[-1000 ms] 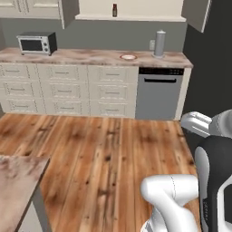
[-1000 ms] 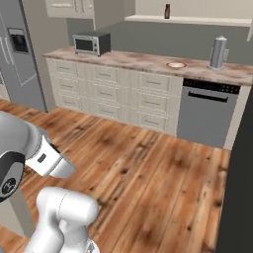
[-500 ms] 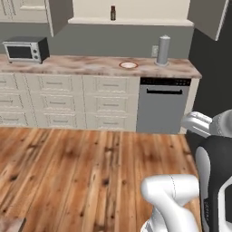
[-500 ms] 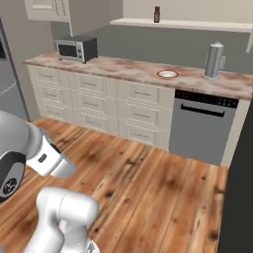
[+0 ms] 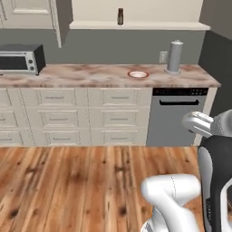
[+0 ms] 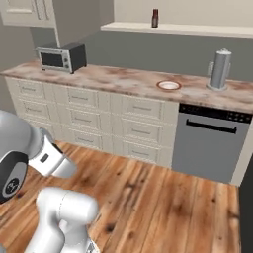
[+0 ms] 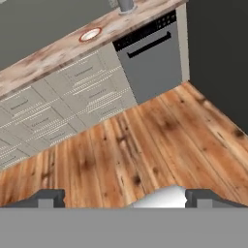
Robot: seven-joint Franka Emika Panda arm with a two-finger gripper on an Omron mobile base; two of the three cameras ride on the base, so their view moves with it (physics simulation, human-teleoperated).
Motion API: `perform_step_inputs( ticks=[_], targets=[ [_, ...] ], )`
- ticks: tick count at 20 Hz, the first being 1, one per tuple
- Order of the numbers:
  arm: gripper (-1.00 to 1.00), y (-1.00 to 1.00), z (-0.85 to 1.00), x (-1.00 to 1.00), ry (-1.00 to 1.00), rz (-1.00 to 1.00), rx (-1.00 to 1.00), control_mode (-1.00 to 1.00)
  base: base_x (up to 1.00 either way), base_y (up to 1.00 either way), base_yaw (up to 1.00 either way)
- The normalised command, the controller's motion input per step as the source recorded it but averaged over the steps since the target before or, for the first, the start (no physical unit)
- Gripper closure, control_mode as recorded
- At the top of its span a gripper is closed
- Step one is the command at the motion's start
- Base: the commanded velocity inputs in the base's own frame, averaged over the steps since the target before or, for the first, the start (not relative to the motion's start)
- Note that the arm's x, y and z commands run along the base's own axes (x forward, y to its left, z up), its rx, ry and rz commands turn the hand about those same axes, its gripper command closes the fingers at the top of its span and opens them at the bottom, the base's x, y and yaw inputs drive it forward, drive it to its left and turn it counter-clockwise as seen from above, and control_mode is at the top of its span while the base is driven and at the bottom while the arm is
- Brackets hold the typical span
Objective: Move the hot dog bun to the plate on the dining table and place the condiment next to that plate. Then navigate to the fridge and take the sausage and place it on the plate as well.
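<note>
My gripper (image 7: 126,197) is open: its two dark fingertips (image 7: 48,196) stand far apart at the bottom of the hand view with nothing between them, aimed down at bare wooden floor (image 7: 145,145). The white arm (image 5: 204,136) is folded close over the base. The hot dog bun, the plate, the dining table, the condiment, the fridge and the sausage are out of view.
Ahead runs a marbled counter (image 5: 99,74) on cream drawers, with a grey dishwasher (image 5: 176,113) at its right end. On it stand a microwave (image 5: 18,59), a red-rimmed plate (image 5: 137,74) and a grey canister (image 5: 174,56). A dark bottle (image 5: 120,16) sits on the shelf above. Open floor lies in between.
The base has driven, so both base views shifted: the counter is nearer and larger, and the table corner and the grey fridge have slid out of frame. The gripper stays open.
</note>
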Motion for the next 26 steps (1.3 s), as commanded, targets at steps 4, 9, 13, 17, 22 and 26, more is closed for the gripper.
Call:
perform_step_inputs(
  ticks=[4,9,13,17,22,26],
  targets=[
    [-1.00,0.00,0.00,0.00,0.00,0.00,0.00,1.00,1.00,0.45,-0.18],
    [-1.00,0.00,0.00,0.00,0.00,0.00,0.00,1.00,1.00,0.10,-0.06],
    [-1.00,0.00,0.00,0.00,0.00,0.00,0.00,1.00,1.00,0.00,-0.02],
    [-1.00,0.00,0.00,0.00,0.00,0.00,0.00,1.00,1.00,0.00,-0.03],
    [-1.00,0.00,0.00,0.00,0.00,0.00,0.00,1.00,1.00,0.00,-0.06],
    [-1.00,0.00,0.00,0.00,0.00,0.00,0.00,1.00,0.99,0.00,-0.07]
  ],
)
